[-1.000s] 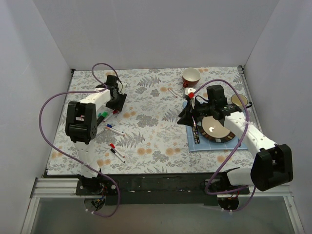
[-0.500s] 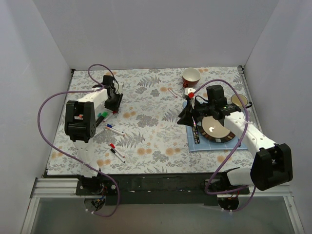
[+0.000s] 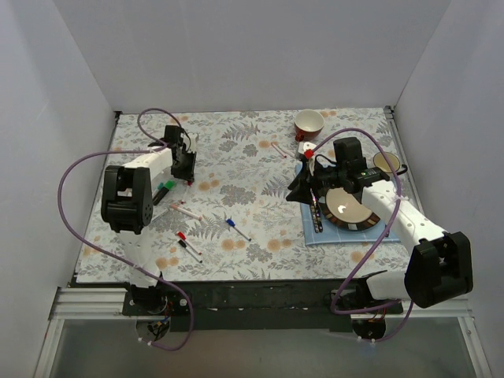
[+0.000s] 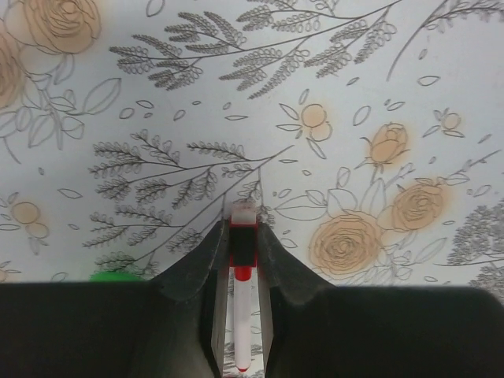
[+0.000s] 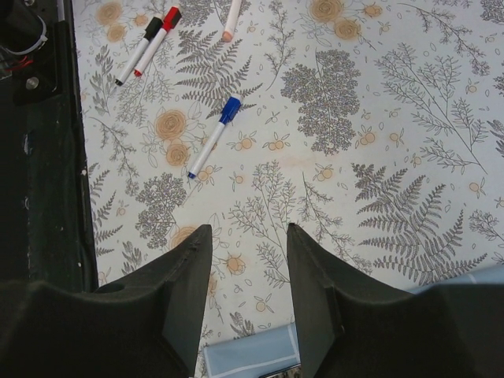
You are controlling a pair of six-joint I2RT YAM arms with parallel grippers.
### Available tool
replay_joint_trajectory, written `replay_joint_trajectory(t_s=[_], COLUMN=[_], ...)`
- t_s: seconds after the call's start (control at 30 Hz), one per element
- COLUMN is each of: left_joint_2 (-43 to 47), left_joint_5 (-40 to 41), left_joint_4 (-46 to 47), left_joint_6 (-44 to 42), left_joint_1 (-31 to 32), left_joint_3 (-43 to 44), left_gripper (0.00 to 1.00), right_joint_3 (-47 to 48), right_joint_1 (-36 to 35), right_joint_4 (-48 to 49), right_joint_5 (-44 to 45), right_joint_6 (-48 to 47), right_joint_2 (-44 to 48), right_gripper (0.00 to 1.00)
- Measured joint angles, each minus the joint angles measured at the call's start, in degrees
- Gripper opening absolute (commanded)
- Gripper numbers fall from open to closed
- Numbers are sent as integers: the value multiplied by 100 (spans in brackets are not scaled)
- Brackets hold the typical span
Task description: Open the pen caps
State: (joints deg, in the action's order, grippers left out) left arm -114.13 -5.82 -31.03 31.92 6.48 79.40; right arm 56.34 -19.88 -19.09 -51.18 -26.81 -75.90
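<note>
In the left wrist view my left gripper is shut on a white pen. Its red cap sits pinched between the fingertips, and the body runs back under the wrist. From above, this gripper is low over the cloth at the back left. My right gripper hangs open and empty above the cloth, just left of the mat. A blue-capped pen lies ahead of it. Red and black pens and an orange-tipped pen lie at the front left.
A green-capped pen lies beside the left arm. Another thin pen lies near the red-rimmed cup. A plate and dark cutlery rest on the blue mat. White walls close in three sides.
My left gripper has closed on the red-capped pen and drawn slightly back to the left. The blue-capped pen now lies further right, mid-table. The right arm has not moved.
</note>
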Motion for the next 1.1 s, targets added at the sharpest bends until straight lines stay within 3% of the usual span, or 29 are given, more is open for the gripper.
replay_joint_trajectory(t_s=[0.27,0.4,0.5,0.7,0.87,1.1], left_joint_2=[986,2094,2863,3379,3366,2964], left_joint_5=[-1119,-1919,-2044,-1108,-72,1182], left_joint_4=[1272,3047,4699,7088,8225,9254], left_joint_6=[1204,2793,4221,6013,6607,6822], left_joint_1=[2,17,208,1722,3027,3960], left_joint_3=[-1287,-2621,-3797,-5287,-5471,-5469], left_gripper=[0,0,0,0,0,0], right_joint_3=[-31,-190,-428,-1386,-2124,-2155], right_joint_1=[-2,-13,-39,-79,-94,-114], right_joint_4=[39,223,566,2354,3733,4470], right_joint_5=[-221,-431,-649,-907,-647,-295], right_joint_6=[50,256,638,2297,3617,4492], right_joint_2=[-122,-326,-474,-481,-269,-293], right_gripper=[54,69,77,93,89,79])
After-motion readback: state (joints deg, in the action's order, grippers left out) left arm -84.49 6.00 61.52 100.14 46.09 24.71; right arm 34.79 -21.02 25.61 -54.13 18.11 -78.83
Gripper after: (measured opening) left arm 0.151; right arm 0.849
